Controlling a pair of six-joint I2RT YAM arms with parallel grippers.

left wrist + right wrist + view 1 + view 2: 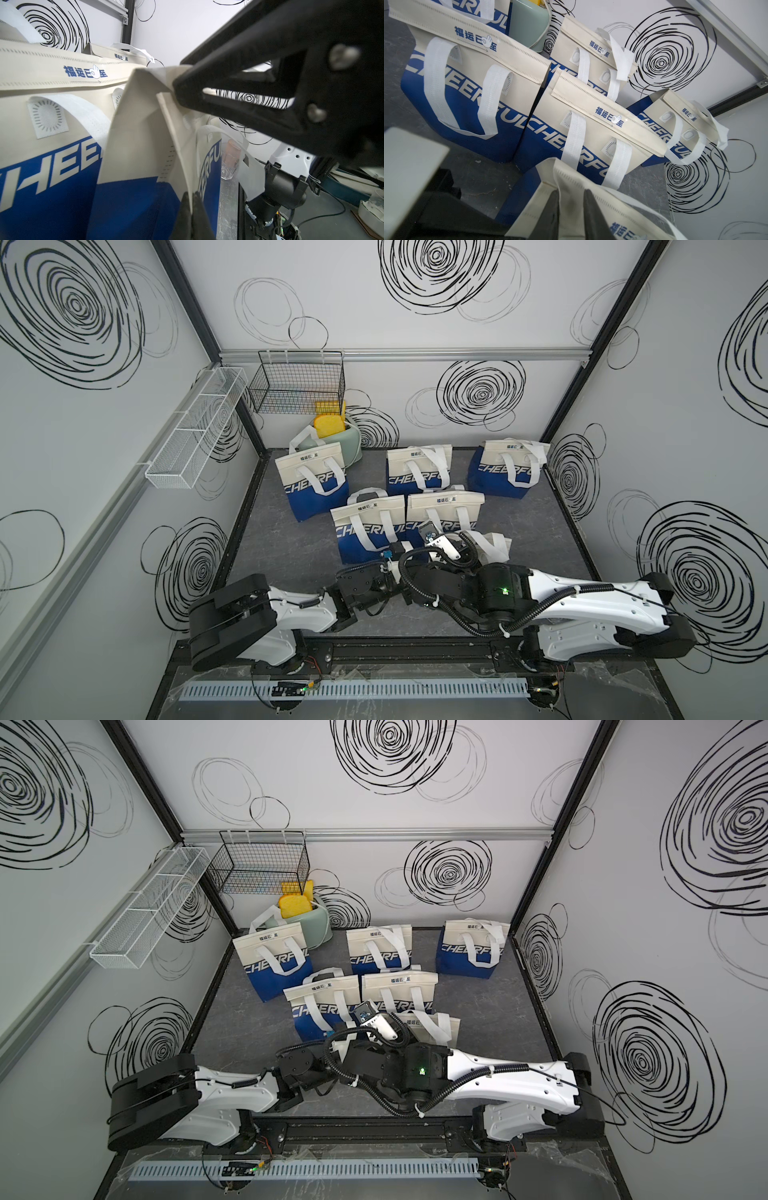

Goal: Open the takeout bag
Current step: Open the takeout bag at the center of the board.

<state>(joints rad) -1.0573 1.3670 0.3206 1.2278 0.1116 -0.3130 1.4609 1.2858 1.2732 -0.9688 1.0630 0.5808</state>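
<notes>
The takeout bag (pixel 494 545) (pixel 438 1025) is cream on top and blue below, and stands nearest the arms, half hidden under my right arm in both top views. My left gripper (pixel 190 194) is shut on a thin vertical edge of the bag's side (pixel 135 145), with the fabric pinched between its tips. My right gripper (pixel 570 194) straddles the folded top flap (pixel 571 207). In the left wrist view the right gripper (pixel 176 87) has its tips still apart around the bag's top corner.
Several identical bags (pixel 316 485) (pixel 419 472) (pixel 505 470) stand behind, two of them (pixel 370 526) (pixel 446 510) close to the held one. A green toaster (pixel 345 445) with yellow slices sits at the back left under a black wire basket (pixel 297 385). A clear glass (pixel 228 164) stands beside the bag.
</notes>
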